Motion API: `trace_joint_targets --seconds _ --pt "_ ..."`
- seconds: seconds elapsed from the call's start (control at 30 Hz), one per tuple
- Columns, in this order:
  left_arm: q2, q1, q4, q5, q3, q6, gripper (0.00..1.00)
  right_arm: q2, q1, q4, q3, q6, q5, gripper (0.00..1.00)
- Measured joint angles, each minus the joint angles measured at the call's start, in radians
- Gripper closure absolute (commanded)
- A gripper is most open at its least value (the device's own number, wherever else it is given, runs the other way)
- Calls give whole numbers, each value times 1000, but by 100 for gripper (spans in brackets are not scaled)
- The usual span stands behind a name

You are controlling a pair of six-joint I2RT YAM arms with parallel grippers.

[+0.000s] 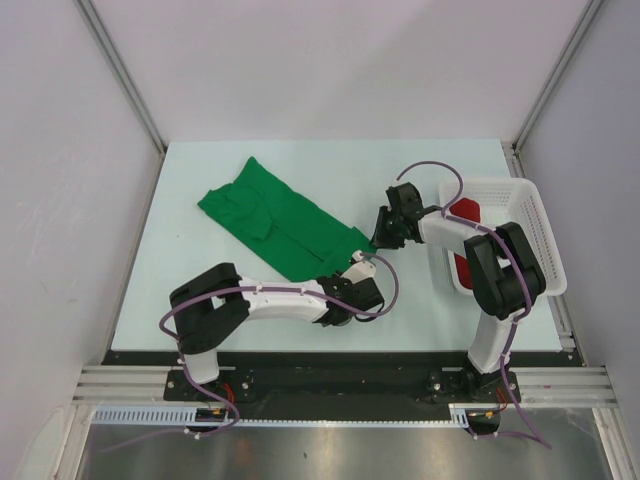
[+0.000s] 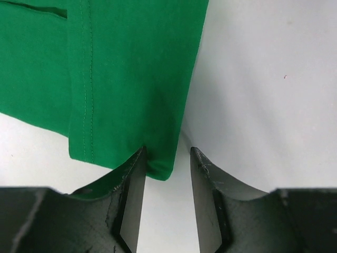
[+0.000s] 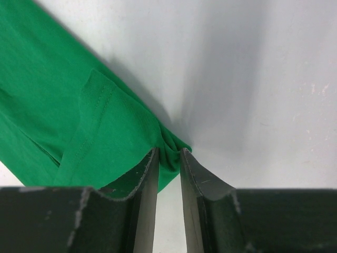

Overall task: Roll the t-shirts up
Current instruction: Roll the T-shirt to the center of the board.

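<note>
On table (image 1: 320, 165), green t-shirt (image 1: 275, 215) diag. far-left/near-right; R jaws pinch it; L jaws spread.

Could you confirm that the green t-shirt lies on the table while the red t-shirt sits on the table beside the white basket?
Not quite: the top external view shows the red t-shirt inside the white basket, not beside it on the table. The green t-shirt does lie on the table.

left gripper (image 2: 167, 152) jaws apart, right gripper (image 3: 168, 151) pinched narrow, both low
</note>
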State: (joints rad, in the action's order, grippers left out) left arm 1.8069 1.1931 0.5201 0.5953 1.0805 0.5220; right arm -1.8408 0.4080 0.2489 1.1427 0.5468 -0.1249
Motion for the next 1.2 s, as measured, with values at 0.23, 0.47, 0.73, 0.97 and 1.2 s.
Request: trace_joint_targets --seconds 0.23,0.47,0.73,0.97,1.2 --pt "4 0 -37 23 -22 -16 98 -7 0 -1 0 -1 0 92" --pt "-26 0 -94 -5 -65 -37 100 -6 0 8 0 -6 15 100" --pt "-132 19 -176 -171 -126 -16 100 58 0 128 -11 -46 96 100" --pt "-224 41 -256 -311 -193 69 100 180 0 215 -98 -68 156 89" --pt "-230 42 -287 -406 -238 137 100 229 0 245 -116 -80 170 47"
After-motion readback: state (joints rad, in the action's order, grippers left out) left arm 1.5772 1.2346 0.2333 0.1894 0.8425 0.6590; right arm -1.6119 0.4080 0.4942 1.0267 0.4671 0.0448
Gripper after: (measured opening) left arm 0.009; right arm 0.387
